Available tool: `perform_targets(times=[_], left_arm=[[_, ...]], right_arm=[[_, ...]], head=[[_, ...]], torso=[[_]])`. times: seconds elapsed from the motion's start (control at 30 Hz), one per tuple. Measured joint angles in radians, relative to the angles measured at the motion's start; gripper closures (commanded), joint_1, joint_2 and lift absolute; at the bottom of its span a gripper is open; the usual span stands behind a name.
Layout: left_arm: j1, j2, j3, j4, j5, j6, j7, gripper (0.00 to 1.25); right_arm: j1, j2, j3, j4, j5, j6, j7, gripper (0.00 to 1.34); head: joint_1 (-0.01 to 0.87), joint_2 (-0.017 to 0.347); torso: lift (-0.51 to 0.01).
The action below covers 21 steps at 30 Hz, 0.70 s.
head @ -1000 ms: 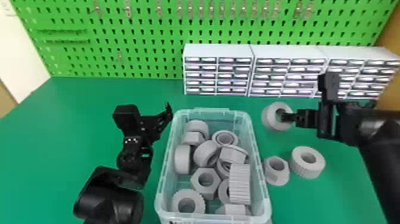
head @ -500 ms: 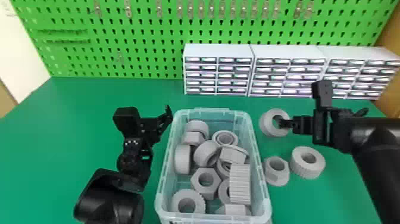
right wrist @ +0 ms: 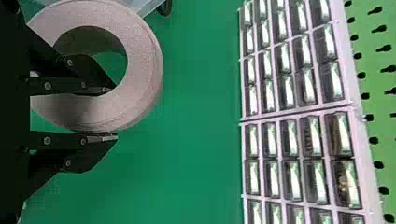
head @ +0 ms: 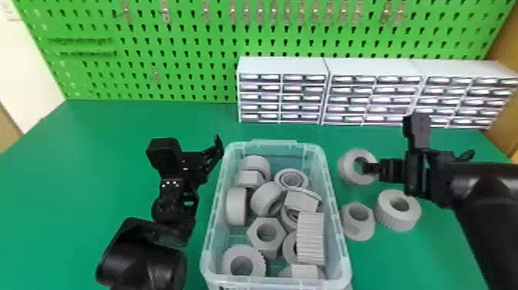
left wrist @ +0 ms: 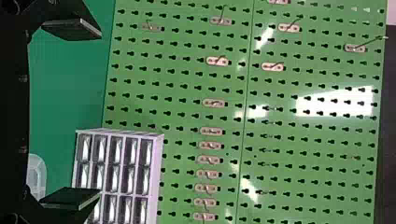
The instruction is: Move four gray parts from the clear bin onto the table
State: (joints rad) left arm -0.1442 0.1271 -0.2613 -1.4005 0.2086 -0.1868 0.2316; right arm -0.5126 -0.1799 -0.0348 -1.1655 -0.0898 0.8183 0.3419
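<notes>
Right of centre in the head view, just beside the clear plastic bin (head: pixel 275 144), the right gripper (right wrist: pixel 115 112) has hold of a thick, round gray ring (head: pixel 347 171), one finger through the bore and the other against the outer wall, parted by little more than the wall between them. Whether the ring bears on the green table (head: pixel 77 193) I cannot tell. It looks stiff and matte, probably light plastic, so it should take a firm squeeze; the curved wall could let it swivel about the fingertips. On release, open only modestly, or the inner finger may drag the bore. At right centre, a gray flanged ring nut (head: pixel 356 229) and a ribbed gray ring (head: pixel 402 220) already sit on the table. For the fourth, the gray hex nut (head: pixel 252 235) at lower centre offers flat faces, or a bore-and-wall hold like this one, though its neighbours crowd it. Left of the bin, the left gripper (left wrist: pixel 99 113) is empty, its fingers spread wide.
</notes>
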Motion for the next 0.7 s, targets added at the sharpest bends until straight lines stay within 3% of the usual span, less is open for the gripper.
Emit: perform_targets(times=[0.7], left_arm=[[-0.002,-0.009,-0.001,0.001,-0.005,0.000,0.000,0.10]], right_arm=[[0.005,-0.001,-0.017,0.101,0.032,-0.038,-0.001,1.00]], head=[[0.693,0.072]], torso=[[-0.052]])
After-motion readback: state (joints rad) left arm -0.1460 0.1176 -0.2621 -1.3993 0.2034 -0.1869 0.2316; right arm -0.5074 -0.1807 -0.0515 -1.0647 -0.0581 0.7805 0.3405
